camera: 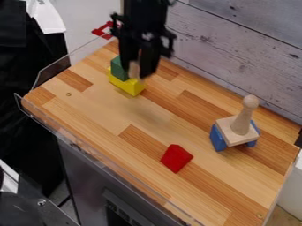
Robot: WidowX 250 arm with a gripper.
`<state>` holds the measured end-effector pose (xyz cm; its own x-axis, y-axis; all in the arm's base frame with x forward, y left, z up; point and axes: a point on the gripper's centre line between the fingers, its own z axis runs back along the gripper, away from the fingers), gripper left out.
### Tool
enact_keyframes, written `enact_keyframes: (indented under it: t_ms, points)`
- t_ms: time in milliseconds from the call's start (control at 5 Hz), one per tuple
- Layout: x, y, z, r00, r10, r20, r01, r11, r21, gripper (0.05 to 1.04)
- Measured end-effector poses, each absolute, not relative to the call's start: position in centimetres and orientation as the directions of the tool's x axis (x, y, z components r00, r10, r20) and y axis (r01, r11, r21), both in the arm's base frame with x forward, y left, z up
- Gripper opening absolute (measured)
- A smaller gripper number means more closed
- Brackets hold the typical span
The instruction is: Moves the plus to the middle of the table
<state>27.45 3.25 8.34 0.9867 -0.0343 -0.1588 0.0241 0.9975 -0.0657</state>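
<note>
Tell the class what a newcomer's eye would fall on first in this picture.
Probably the black gripper, hanging over the far left part of the table beside a green block atop a yellow block. Next, the bright red block lying nearer the front edge, and the pale wooden piece with a round-knobbed handle perched on blue supports at the right.

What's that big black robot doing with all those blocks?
The robot's gripper is hanging over the table, by a green block and a yellow block. A pale wooden bit shows right at it, but I can't tell if it's being held. A red block lies on the table by itself, and a wooden piece with a round-topped peg sits on something blue. The job is moving a plus to the middle.
</note>
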Motion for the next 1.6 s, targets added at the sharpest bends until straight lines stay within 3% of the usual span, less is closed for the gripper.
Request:
enact_keyframes:
  t_ms: [400, 800, 1000, 1200, 1400, 1600]
  points:
    - [27.8, 1.9, 2.4, 0.977, -0.044, -0.209, 0.021, 0.994, -0.111, 0.435]
    - [27.7, 2.3, 0.9, 0.983, -0.012, -0.181, -0.011, 0.992, -0.126, 0.435]
    - [27.4, 2.2, 0.8, 0.983, -0.021, -0.183, -0.003, 0.992, -0.129, 0.479]
    - [26.6, 2.0, 0.9, 0.979, -0.042, -0.201, 0.015, 0.991, -0.134, 0.796]
    - [27.0, 2.2, 4.3, 0.993, -0.036, -0.113, 0.024, 0.994, -0.107, 1.001]
    - [27.8, 2.7, 8.3, 0.999, -0.026, -0.037, 0.024, 0.998, -0.059, 0.999]
